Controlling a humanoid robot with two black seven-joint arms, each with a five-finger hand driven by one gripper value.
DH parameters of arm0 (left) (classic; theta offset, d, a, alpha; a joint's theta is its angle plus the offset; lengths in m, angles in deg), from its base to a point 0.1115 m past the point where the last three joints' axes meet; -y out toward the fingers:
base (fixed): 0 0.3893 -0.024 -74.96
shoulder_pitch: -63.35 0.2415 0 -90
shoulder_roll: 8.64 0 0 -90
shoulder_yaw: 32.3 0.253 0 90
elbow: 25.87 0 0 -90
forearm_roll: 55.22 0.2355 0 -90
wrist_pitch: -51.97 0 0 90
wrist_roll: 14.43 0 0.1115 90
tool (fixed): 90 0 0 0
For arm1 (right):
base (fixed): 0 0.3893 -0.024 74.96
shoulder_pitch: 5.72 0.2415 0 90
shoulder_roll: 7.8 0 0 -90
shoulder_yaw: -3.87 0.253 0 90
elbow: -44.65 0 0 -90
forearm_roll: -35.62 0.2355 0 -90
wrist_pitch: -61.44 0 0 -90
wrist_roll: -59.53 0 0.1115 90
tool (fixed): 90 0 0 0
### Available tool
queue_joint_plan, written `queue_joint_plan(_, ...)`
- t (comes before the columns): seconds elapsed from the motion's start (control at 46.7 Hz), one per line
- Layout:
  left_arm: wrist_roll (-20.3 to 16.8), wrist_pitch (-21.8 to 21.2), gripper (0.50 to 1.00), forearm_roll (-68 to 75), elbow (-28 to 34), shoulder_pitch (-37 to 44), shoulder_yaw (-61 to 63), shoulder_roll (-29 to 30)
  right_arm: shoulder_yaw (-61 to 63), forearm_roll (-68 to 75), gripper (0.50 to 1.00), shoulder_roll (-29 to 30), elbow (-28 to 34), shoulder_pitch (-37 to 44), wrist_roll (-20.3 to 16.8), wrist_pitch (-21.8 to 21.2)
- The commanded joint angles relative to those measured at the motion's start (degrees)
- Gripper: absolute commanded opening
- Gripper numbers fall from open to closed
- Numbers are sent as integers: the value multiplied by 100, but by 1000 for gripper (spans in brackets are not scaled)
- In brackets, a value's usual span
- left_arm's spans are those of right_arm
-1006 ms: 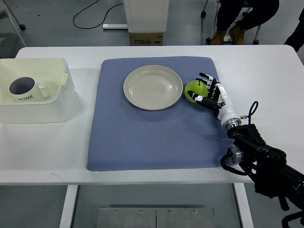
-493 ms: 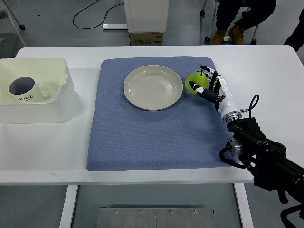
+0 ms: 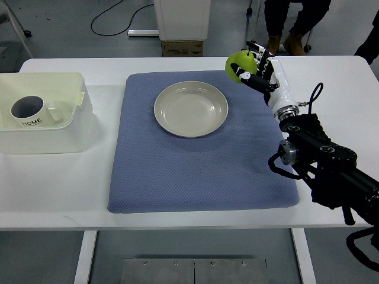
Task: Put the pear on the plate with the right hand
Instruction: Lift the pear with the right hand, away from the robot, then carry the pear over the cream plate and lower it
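Note:
A green pear (image 3: 238, 64) is held in my right hand (image 3: 256, 68), whose fingers curl around it. The hand holds it raised above the back right corner of the blue mat (image 3: 195, 171), to the right of the plate. The beige plate (image 3: 190, 109) sits empty on the mat's back middle. My right arm (image 3: 320, 160) comes in from the lower right. The left hand does not show.
A white bin (image 3: 59, 127) with a mug (image 3: 27, 110) inside stands at the table's left. A person's legs and boots (image 3: 284, 41) and a white box (image 3: 182, 21) are on the floor behind the table.
My right hand has lifted the pear off the mat beside the plate and carried it up and toward the back.

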Motion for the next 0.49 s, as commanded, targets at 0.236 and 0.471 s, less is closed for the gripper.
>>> queue_joint_plan(0.236,7,0,1000,0,1,0,0,0,-180,0,500,0,212,139,-214,-63)
queue_joint_plan(0.471,7,0,1000,0,1,0,0,0,-619,0,500,0,634,157,-214,-90)
